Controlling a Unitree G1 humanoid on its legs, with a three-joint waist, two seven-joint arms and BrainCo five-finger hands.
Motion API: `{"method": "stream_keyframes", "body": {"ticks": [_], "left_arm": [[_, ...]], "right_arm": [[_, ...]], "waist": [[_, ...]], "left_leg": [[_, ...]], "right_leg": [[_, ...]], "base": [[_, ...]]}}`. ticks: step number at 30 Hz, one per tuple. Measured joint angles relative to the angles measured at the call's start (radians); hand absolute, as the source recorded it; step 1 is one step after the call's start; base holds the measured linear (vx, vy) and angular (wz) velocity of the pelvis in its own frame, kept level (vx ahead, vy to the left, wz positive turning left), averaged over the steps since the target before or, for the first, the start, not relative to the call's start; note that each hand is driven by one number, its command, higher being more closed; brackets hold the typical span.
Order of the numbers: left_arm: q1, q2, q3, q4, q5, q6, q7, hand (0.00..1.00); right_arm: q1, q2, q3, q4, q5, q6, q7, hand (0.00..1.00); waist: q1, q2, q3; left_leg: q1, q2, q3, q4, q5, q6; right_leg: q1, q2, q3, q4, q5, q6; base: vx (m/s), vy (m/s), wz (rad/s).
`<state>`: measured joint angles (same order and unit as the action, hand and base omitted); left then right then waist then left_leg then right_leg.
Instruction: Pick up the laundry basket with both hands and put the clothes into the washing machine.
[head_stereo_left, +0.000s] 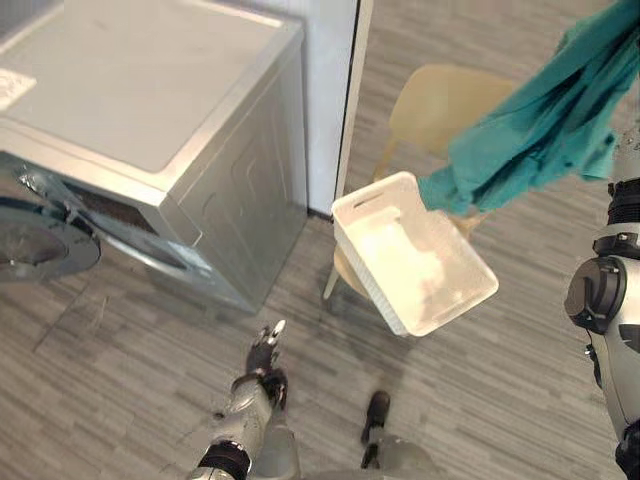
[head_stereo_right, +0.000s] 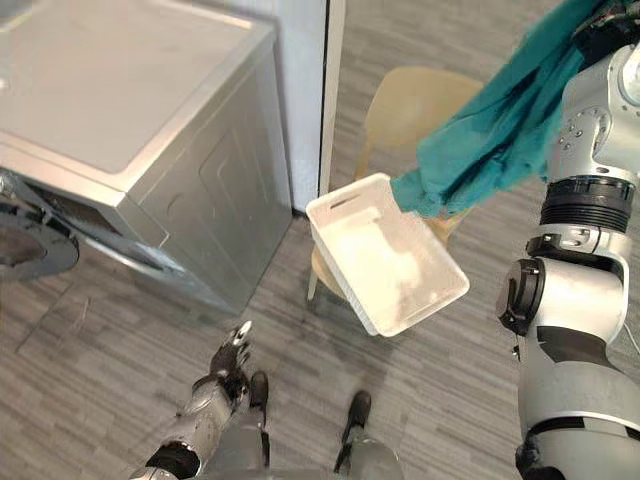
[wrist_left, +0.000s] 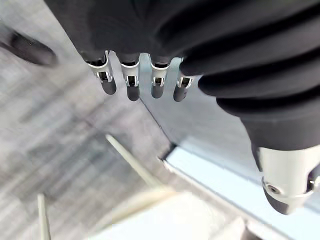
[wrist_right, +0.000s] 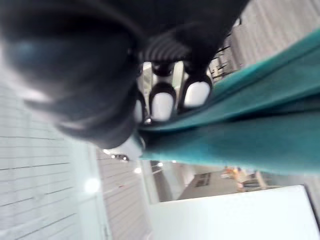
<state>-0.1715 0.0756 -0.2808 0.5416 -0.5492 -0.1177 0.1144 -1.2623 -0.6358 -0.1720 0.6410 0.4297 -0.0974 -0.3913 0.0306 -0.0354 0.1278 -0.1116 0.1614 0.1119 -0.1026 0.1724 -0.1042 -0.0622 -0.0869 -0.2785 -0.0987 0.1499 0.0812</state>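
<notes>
The floor is grey wood strips. A boxy silver washing machine stands beside a tan round-backed chair. A white plastic basket sits tilted on the chair. Up high, the right hand has its fingers curled round soft teal cloth. The left hand hangs low, fingers straight and a little apart.

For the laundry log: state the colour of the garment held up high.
Plain teal garment, pinched in the right hand; shows best in the left eye view.

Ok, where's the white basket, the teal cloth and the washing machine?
White plastic laundry basket (head_stereo_left: 418, 262): left eye view, on its bare inside bottom.
Teal cloth garment (head_stereo_left: 545, 125): left eye view, on the hanging folds.
Silver-grey washing machine (head_stereo_left: 130, 85): left eye view, on its flat top.
</notes>
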Motion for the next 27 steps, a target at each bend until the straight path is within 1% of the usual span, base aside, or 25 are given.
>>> {"method": "stream_keyframes", "body": {"ticks": [2, 4, 5, 7, 9, 12, 13, 14, 16, 17, 22, 24, 27], "left_arm": [[-0.032, 0.009, -0.037, -0.054, 0.000, -0.002, 0.002, 0.00], [-0.085, 0.010, -0.067, -0.092, 0.000, -0.002, 0.012, 0.00], [-0.136, 0.011, -0.084, -0.093, 0.002, -0.001, 0.023, 0.00], [-0.200, 0.020, -0.094, -0.091, 0.012, -0.001, 0.034, 0.00], [-0.304, 0.028, -0.111, -0.070, 0.012, -0.001, 0.048, 0.00], [-0.398, 0.027, -0.123, -0.046, 0.013, -0.002, 0.070, 0.00], [-0.421, 0.026, -0.129, -0.036, 0.014, -0.002, 0.074, 0.00], [-0.481, 0.025, -0.153, -0.013, 0.015, -0.002, 0.085, 0.00], [-0.533, 0.016, -0.168, 0.000, 0.021, -0.003, 0.084, 0.00], [-0.568, 0.006, -0.184, 0.020, 0.021, -0.003, 0.085, 0.00], [-0.651, -0.049, -0.200, 0.114, 0.021, 0.000, 0.085, 0.00], [-0.687, -0.060, -0.218, 0.146, 0.021, 0.004, 0.087, 0.00], [-0.742, -0.083, -0.231, 0.194, 0.021, 0.006, 0.087, 0.00]], "right_arm": [[-0.008, 0.002, 0.033, 0.000, 0.001, 0.000, 0.001, 1.00], [-0.020, 0.004, 0.053, -0.005, 0.001, 0.000, 0.000, 1.00], [-0.025, 0.017, 0.060, -0.031, 0.001, 0.000, 0.000, 1.00], [-0.040, 0.047, 0.085, -0.060, 0.001, -0.002, 0.002, 1.00], [-0.048, 0.081, 0.128, -0.083, 0.004, -0.005, 0.005, 1.00], [-0.048, 0.135, 0.175, -0.084, 0.025, -0.005, 0.027, 1.00], [-0.047, 0.145, 0.183, -0.085, 0.034, -0.005, 0.031, 1.00], [-0.047, 0.168, 0.197, -0.094, 0.034, -0.005, 0.047, 1.00], [-0.038, 0.192, 0.216, -0.124, 0.044, -0.009, 0.057, 1.00], [-0.032, 0.204, 0.233, -0.136, 0.060, -0.010, 0.068, 1.00], [0.001, 0.270, 0.293, -0.168, 0.114, -0.015, 0.105, 1.00], [0.032, 0.278, 0.309, -0.198, 0.120, -0.015, 0.111, 1.00], [0.078, 0.286, 0.341, -0.241, 0.135, -0.017, 0.120, 1.00]], "waist": [[-0.013, 0.001, -0.024], [-0.018, 0.001, -0.035], [-0.017, 0.001, -0.036], [-0.025, 0.002, -0.037], [-0.049, 0.002, -0.049], [-0.071, 0.008, -0.078], [-0.074, 0.009, -0.083], [-0.075, 0.010, -0.084], [-0.089, 0.013, -0.087], [-0.101, 0.015, -0.088], [-0.114, 0.028, -0.101], [-0.127, 0.029, -0.103], [-0.130, 0.030, -0.103]], "left_leg": [[0.008, 0.000, 0.005, 0.000, -0.002, 0.000], [0.022, 0.002, 0.017, 0.000, -0.004, -0.002], [0.033, 0.005, 0.029, 0.000, -0.004, -0.002], [0.040, 0.009, 0.038, 0.000, -0.005, -0.003], [0.045, 0.015, 0.044, 0.000, -0.004, -0.003], [0.057, 0.015, 0.064, 0.000, -0.007, -0.006], [0.060, 0.015, 0.067, 0.000, -0.007, -0.006], [0.075, 0.015, 0.087, 0.000, -0.009, -0.009], [0.078, 0.015, 0.093, 0.000, -0.010, -0.009], [0.081, 0.015, 0.097, 0.000, -0.010, -0.009], [0.109, 0.014, 0.142, 0.000, -0.025, -0.012], [0.109, 0.014, 0.143, 0.000, -0.025, -0.013], [0.109, 0.014, 0.157, 0.000, -0.029, -0.014]], "right_leg": [[0.004, 0.000, 0.007, 0.000, 0.000, 0.000], [0.010, 0.001, 0.019, 0.000, 0.001, -0.001], [0.013, 0.004, 0.032, 0.000, 0.003, -0.004], [0.013, 0.008, 0.040, 0.000, 0.010, -0.013], [0.013, 0.014, 0.048, 0.000, 0.012, -0.015], [0.014, 0.014, 0.068, 0.000, 0.013, -0.016], [0.014, 0.014, 0.071, 0.000, 0.013, -0.016], [0.015, 0.014, 0.091, 0.000, 0.017, -0.016], [0.015, 0.014, 0.097, 0.000, 0.018, -0.017], [0.015, 0.014, 0.102, 0.000, 0.018, -0.017], [0.014, 0.014, 0.146, 0.000, 0.020, -0.015], [0.013, 0.014, 0.148, 0.000, 0.020, -0.015], [0.003, 0.014, 0.164, 0.000, 0.020, -0.015]], "base": [[0.02, 0.014, -0.14], [-0.01, 0.013, -0.17], [-0.02, 0.008, -0.29], [-0.04, 0.001, -0.21], [-0.05, -0.003, -0.14], [-0.02, 0.003, -0.18], [0.00, 0.010, -0.23], [-0.02, 0.010, -0.29], [-0.03, 0.006, -0.19], [-0.03, 0.007, -0.15], [-0.01, 0.007, -0.23], [-0.01, 0.002, -0.07], [-0.01, 0.002, -0.13]]}}
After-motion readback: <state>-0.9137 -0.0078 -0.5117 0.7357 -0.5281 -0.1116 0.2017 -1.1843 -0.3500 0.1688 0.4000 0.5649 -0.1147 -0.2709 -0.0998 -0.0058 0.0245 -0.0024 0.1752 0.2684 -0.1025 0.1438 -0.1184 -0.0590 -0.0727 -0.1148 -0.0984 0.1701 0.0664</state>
